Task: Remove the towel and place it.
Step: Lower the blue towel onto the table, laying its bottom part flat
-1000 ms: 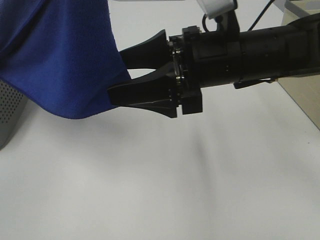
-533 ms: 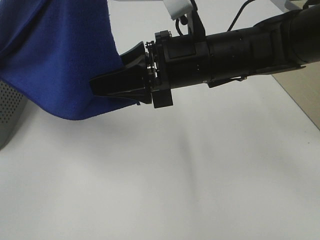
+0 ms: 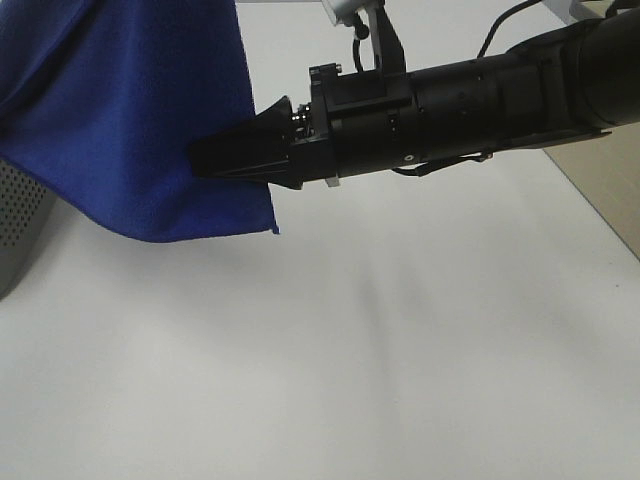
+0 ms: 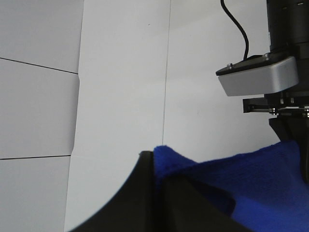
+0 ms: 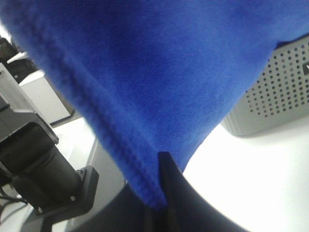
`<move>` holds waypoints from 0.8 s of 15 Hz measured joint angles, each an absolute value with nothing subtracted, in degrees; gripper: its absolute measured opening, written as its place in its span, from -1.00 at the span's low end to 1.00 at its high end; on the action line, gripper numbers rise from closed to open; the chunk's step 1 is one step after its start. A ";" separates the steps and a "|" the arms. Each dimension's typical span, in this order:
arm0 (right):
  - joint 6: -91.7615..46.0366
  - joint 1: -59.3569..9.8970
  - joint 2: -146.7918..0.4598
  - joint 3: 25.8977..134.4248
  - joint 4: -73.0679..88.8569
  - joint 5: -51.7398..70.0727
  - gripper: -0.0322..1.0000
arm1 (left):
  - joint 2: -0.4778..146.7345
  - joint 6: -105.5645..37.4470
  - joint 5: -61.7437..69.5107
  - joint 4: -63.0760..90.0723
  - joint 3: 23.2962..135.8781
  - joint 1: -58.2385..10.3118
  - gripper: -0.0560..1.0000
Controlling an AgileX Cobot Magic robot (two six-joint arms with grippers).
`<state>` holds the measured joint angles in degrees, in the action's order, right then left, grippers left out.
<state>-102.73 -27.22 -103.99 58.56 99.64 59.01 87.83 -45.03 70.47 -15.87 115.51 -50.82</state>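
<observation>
The right gripper [image 3: 205, 160] is now reaching further left than a second ago, and its black jaws, spread wide then, are now clamping together on the side edge of the large royal-blue plush microfibre towel [image 3: 130, 120].

The towel is hanging in the air above the white tabletop [image 3: 400, 380] at the upper left of the high view. Its lower corner is dangling free just below the right gripper, and its far side is drooping over a grey perforated metal box [image 3: 20, 225]; contact there cannot be told. In the right wrist view the stitched hem is sitting between the closed fingers. The left gripper [image 4: 157, 169] is pinching a bunched fold of the same cloth, fingers together.
</observation>
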 joint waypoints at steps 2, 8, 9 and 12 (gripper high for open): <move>-95.63 -27.22 -103.02 58.56 97.40 55.58 -0.90 | 87.83 -45.03 70.47 -15.87 115.51 -50.82 -0.89; -67.84 -20.11 -88.64 59.42 74.60 45.78 -0.90 | 87.83 -42.23 63.71 -18.45 115.51 -50.82 -0.89; -65.55 -19.25 -87.61 60.22 72.14 45.78 -0.90 | 87.83 -41.94 63.20 -18.74 115.51 -50.82 -0.89; -49.90 -16.79 -83.37 68.81 51.68 46.87 -0.90 | 88.06 -39.65 57.12 -19.48 115.51 -50.82 -0.89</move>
